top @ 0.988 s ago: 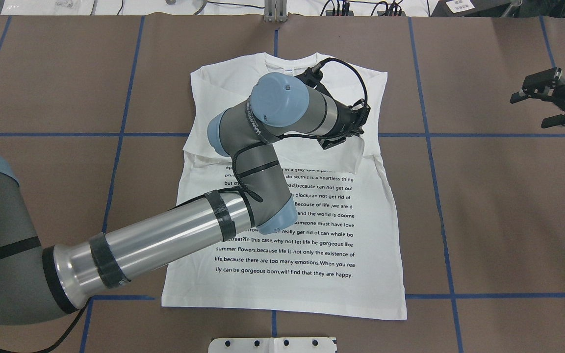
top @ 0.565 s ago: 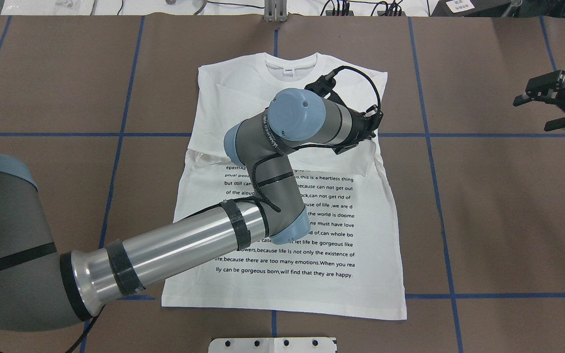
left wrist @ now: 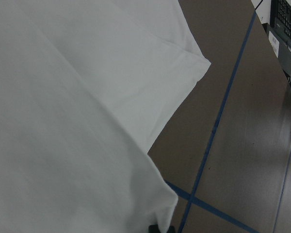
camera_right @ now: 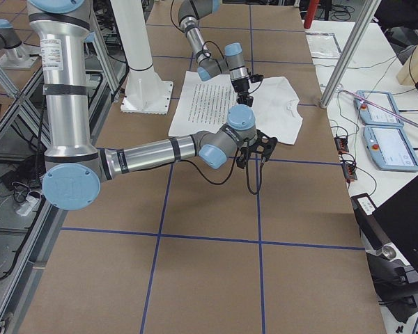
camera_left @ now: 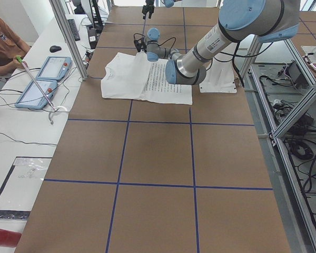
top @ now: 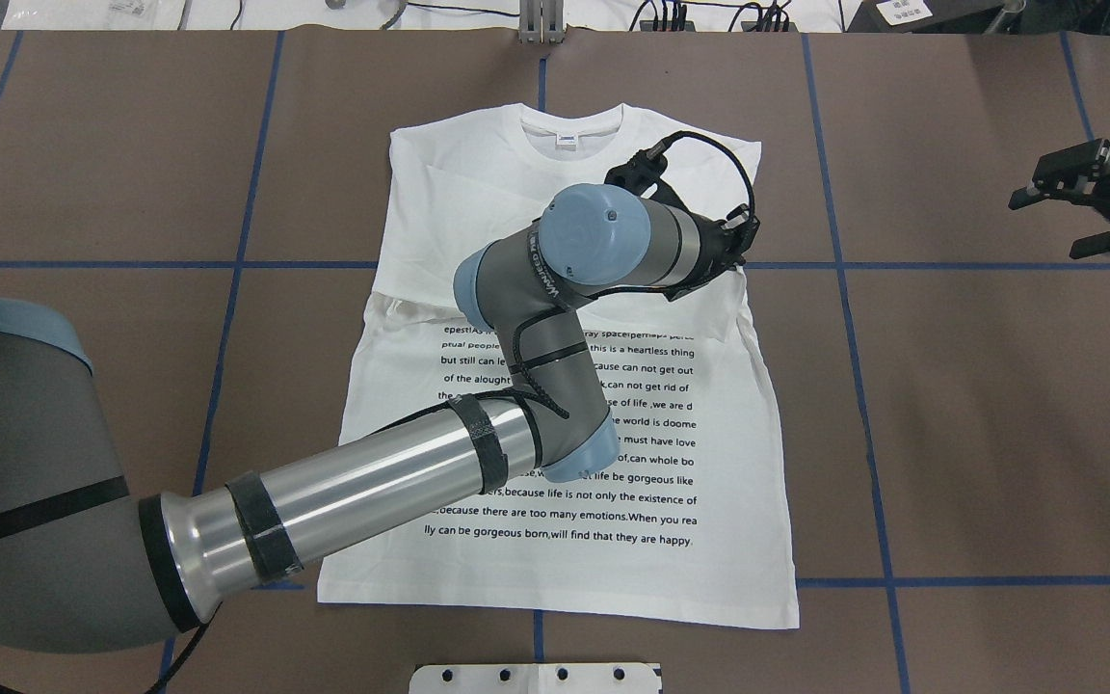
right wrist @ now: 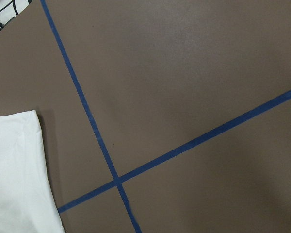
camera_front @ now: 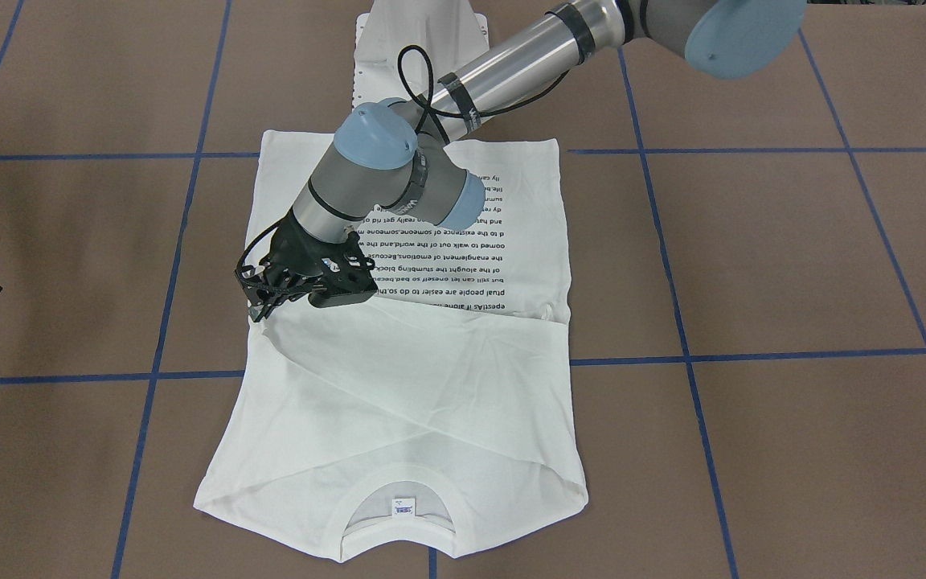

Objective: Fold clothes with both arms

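Surface: brown table (camera_front: pixel 752 265) gridded with blue tape (camera_front: pixel 752 355).

Front-facing view: white T-shirt (camera_front: pixel 399 402) lies flat at centre with its collar (camera_front: pixel 399 480) towards the camera and its sleeves folded across the chest. The left arm (camera_front: pixel 503 72) reaches over the printed text (camera_front: pixel 463 265). The left gripper (camera_front: pixel 274 297) sits at the shirt's edge, clamped on sleeve cloth.

Overhead: right gripper (top: pixel 1051 224) is over bare table, well to the shirt's right, fingers apart, holding nothing.

Left side view: person (camera_left: pixel 2 45) at a side bench.

Left wrist view: white cloth fills most of the frame.

Right wrist view: a tape crossing, with a shirt corner at lower left.
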